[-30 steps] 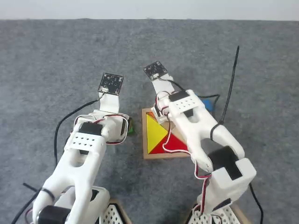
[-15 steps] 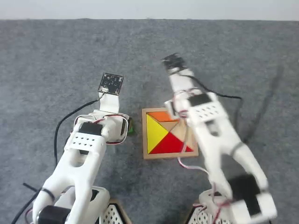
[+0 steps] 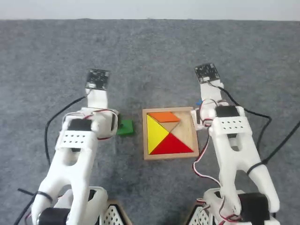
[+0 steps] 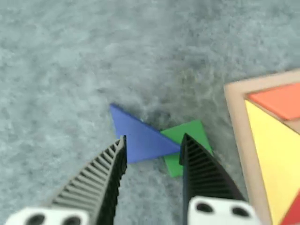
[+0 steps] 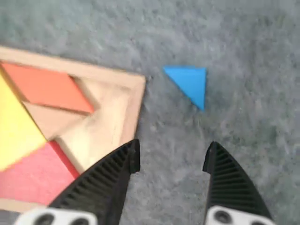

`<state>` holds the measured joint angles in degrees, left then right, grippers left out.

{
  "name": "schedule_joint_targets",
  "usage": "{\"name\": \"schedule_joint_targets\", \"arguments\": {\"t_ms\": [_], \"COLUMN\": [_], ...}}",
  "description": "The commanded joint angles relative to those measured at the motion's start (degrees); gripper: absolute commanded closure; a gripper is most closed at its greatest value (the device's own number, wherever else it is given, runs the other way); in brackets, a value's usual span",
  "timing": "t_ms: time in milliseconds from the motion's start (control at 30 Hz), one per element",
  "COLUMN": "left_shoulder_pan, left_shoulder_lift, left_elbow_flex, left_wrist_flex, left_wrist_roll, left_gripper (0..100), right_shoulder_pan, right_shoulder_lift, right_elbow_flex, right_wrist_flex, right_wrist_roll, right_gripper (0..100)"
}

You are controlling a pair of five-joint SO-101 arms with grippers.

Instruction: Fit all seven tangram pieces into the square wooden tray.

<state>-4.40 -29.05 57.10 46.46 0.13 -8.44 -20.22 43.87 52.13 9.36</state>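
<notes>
The square wooden tray (image 3: 144, 136) lies on the grey mat (image 3: 56, 56) between the two arms. The left arm (image 3: 82, 140) is at its 9 o'clock and the right arm (image 3: 229, 136) at its 3 o'clock.

Four pieces sit inside the tray. An orange piece (image 3: 164, 116) is at 12 o'clock, a yellow triangle (image 3: 156, 133) at 9 o'clock and a red triangle (image 3: 172, 145) at 6 o'clock. A small wood-coloured triangle lies between them. The 3 o'clock part of the tray floor is bare wood.

A green square (image 3: 124, 127) lies on the mat just beside the tray at 9 o'clock, close against the left arm. In the left wrist view a dark blue triangle (image 4: 138, 136) rests with one corner over the green square (image 4: 187, 145), and both are off the tray. The left gripper (image 4: 153, 140) has its fingers apart, one to either side of that overlapping corner. I cannot tell whether they touch anything.

A light blue triangle (image 5: 190, 82) lies on the mat near the tray's 1 o'clock corner (image 5: 136, 101), clear of the rim. The right gripper (image 5: 173, 147) has its fingers spread wide and holds nothing. One finger is over the tray's edge and the other over the mat.
</notes>
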Motion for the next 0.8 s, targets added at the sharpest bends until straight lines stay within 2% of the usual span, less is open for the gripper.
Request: {"name": "schedule_joint_targets", "arguments": {"t_ms": [0, 167, 333, 533, 633, 767], "left_shoulder_pan": [-1.23, -1.41, -1.14, -1.14, -1.14, -1.14], "left_shoulder_lift": [-2.2, -2.11, -2.02, -0.09, 6.59, 17.41], "left_elbow_flex": [-4.26, -10.77, -12.0, -12.0, -14.02, -22.55], "left_wrist_flex": [1.76, 11.6, 14.42, 14.59, 11.96, 10.46], "left_wrist_roll": [-1.76, -4.48, -8.79, -9.14, -8.97, -7.12], "left_gripper": [81, 81, 81, 81, 81, 81], "right_shoulder_pan": [2.42, 2.33, 2.24, 1.1, -1.19, -2.77], "right_shoulder_lift": [-2.24, -2.33, -2.33, -2.33, -2.33, -1.89], "right_elbow_flex": [2.37, 4.4, 4.4, 4.04, 3.69, 1.41], "right_wrist_flex": [-3.03, -4.7, -4.7, -2.77, -2.59, 1.19], "right_wrist_roll": [1.58, 1.67, 1.67, 1.67, 1.67, 1.23], "right_gripper": [76.4, 76.4, 76.4, 76.3, 76.2, 76.2]}}
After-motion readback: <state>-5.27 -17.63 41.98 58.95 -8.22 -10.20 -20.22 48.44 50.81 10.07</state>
